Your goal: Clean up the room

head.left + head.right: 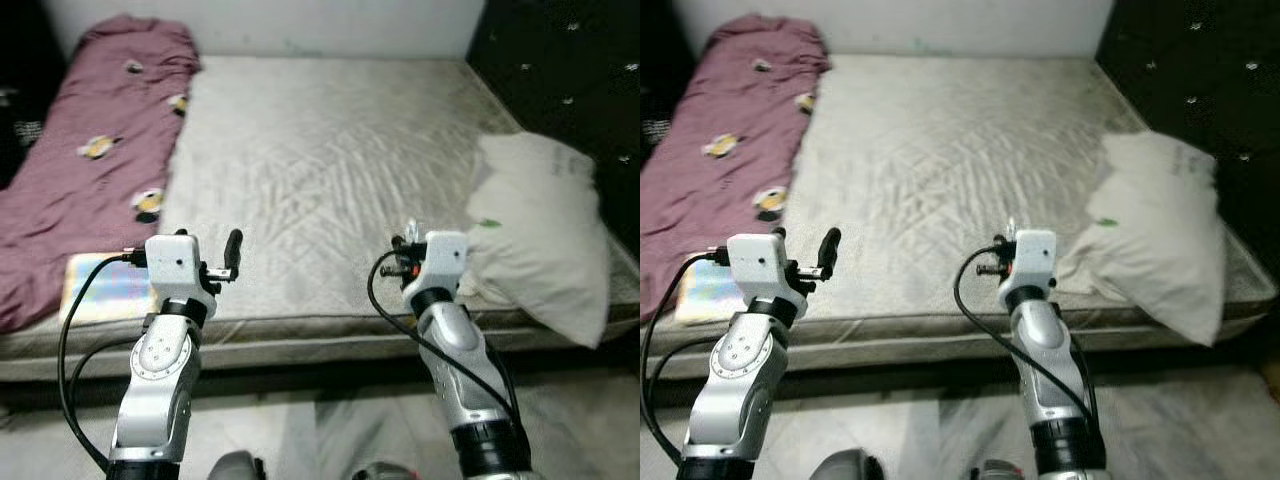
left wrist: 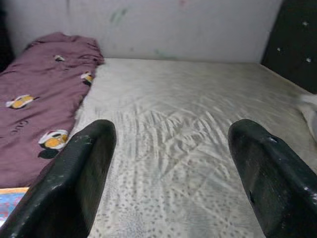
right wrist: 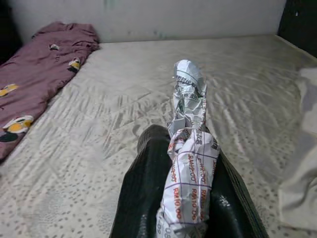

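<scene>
The robot stands at the long side of a bed (image 1: pixel 330 150), with both arms raised over the edge of the mattress. The right gripper (image 3: pixel 181 198) is clenched on a crumpled paper (image 3: pixel 188 168), a piece of white wrapper with printed lines and letters, which stands up between the two black fingers and sticks out above them. This paper is the thing to clean away, and it is now off the mattress, in the gripper. The left gripper (image 2: pixel 173 173) is released, its two fingers well apart, with nothing between them, and it hovers over the sheet. On the robot's left lies a purple blanket (image 1: pixel 90 150) with small flower pictures, and near its lower end a colourful flat thing (image 1: pixel 105 285) rests on the mattress edge. On the right a white pillow (image 1: pixel 545 235) lies against the dark headboard (image 1: pixel 570 60). I think the risk is the grip: the paper is light and soft, held only in its lower part, so it can slip out or tear if the robot turns or walks quickly. It may then fall on the floor unnoticed.
</scene>
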`<state>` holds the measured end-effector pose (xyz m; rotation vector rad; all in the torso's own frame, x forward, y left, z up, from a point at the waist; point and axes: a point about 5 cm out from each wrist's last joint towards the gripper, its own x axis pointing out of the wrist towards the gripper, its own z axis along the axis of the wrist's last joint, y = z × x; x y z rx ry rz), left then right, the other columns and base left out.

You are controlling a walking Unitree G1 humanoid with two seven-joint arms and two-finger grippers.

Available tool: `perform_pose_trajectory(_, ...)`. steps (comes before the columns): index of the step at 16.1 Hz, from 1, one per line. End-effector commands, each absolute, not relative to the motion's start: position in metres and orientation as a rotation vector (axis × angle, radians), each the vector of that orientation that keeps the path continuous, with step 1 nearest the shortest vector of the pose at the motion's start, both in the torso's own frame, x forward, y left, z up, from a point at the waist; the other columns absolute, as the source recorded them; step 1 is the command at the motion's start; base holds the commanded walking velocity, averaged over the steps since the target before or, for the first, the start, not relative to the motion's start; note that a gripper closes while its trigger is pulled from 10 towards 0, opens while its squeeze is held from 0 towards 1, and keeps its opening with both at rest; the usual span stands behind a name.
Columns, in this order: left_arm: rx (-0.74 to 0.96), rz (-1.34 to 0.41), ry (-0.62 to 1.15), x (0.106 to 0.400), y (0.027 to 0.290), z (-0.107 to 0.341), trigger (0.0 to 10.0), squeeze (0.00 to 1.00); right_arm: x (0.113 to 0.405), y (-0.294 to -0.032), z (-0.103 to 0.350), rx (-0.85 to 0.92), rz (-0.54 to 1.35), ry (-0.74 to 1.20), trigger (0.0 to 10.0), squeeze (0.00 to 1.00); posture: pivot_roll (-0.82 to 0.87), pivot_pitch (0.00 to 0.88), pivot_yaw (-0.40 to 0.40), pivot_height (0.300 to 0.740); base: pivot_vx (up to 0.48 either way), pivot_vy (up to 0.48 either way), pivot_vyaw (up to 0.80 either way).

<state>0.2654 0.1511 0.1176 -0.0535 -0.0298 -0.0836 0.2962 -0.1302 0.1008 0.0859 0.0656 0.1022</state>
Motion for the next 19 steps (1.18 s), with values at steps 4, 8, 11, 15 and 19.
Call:
perform_pose_trajectory(4, -0.064, -0.125, -0.051, 0.2652, 0.1438, 0.1210, 10.0, 0.00, 0.2959, -0.1398, 0.1023, 0.073, 0.074, 0.061, 10.0, 0.00, -0.03, 0.059, 0.006, 0.740, 0.126, 0.000, 0.00)
perform_pose_trajectory(8, -0.064, -0.135, -0.057, 0.2657, 0.1439, 0.1216, 10.0, 0.00, 0.2970, -0.1393, 0.1028, 0.072, 0.074, 0.059, 10.0, 0.00, -0.03, 0.057, 0.007, 0.740, 0.324, 0.000, 0.00)
perform_pose_trajectory(11, -0.062, -0.137, -0.059, 0.2659, 0.1435, 0.1219, 10.0, 0.00, 0.2975, -0.1398, 0.1034, 0.070, 0.072, 0.056, 10.0, 0.00, -0.03, 0.056, 0.006, 0.740, 0.360, 0.000, 0.00)
perform_pose_trajectory(15, -0.062, -0.138, -0.058, 0.2655, 0.1432, 0.1216, 10.0, 0.00, 0.2971, -0.1402, 0.1035, 0.068, 0.072, 0.056, 10.0, 0.00, -0.03, 0.056, 0.005, 0.740, 0.367, 0.000, 0.00)
perform_pose_trajectory(19, -0.062, -0.136, -0.053, 0.2653, 0.1435, 0.1209, 10.0, 0.00, 0.2968, -0.1399, 0.1034, 0.068, 0.073, 0.056, 10.0, 0.00, -0.03, 0.056, 0.005, 0.740, 0.356, 0.000, 0.00)
